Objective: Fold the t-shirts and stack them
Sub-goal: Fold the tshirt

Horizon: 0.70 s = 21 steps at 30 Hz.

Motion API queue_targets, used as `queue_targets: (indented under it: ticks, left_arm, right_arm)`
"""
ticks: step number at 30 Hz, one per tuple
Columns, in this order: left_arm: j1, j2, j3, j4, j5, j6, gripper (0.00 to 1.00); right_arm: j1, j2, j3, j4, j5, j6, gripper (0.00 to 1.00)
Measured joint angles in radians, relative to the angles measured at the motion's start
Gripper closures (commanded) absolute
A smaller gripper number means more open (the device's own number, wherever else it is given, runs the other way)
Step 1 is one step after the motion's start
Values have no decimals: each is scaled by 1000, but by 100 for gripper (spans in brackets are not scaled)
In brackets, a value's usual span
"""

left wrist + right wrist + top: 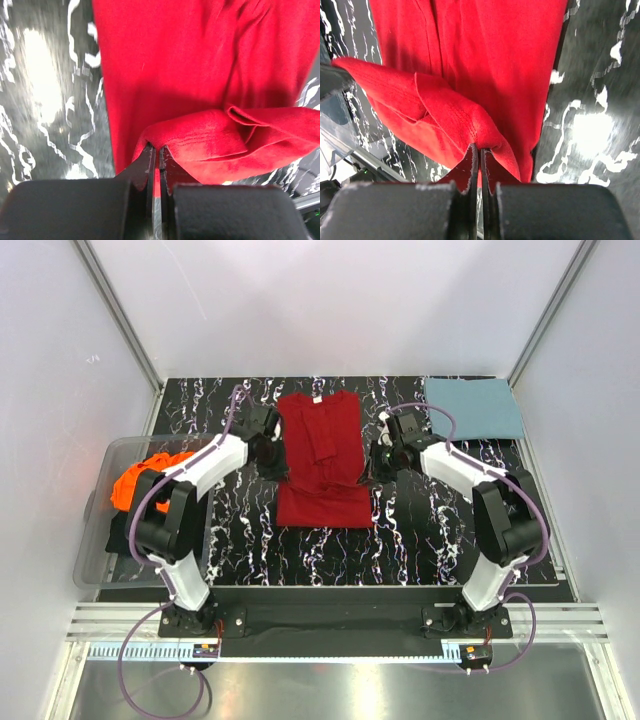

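Note:
A deep red t-shirt [322,455] lies lengthwise in the middle of the black marbled table, sleeves folded in. My left gripper [268,453] is shut on its left edge, with a raised fold of red cloth [200,140] pinched between the jaws [155,148]. My right gripper [377,457] is shut on the right edge, where the hem [455,115] bunches up at the tips [480,146]. A teal-blue t-shirt [473,407] lies folded flat at the back right. An orange t-shirt [138,482] sits crumpled in the bin on the left.
A clear plastic bin [100,570] stands at the left of the table and also holds something dark [118,535]. White walls enclose the table on three sides. The arm bases [330,620] sit on a rail at the near edge.

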Motion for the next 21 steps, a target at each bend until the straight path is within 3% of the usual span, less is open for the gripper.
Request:
queue_targets:
  ticks: [21]
  left_arm:
    - [143, 259, 304, -53, 84, 37, 100]
  right_arm:
    - [-121, 268, 323, -36, -158, -65, 96]
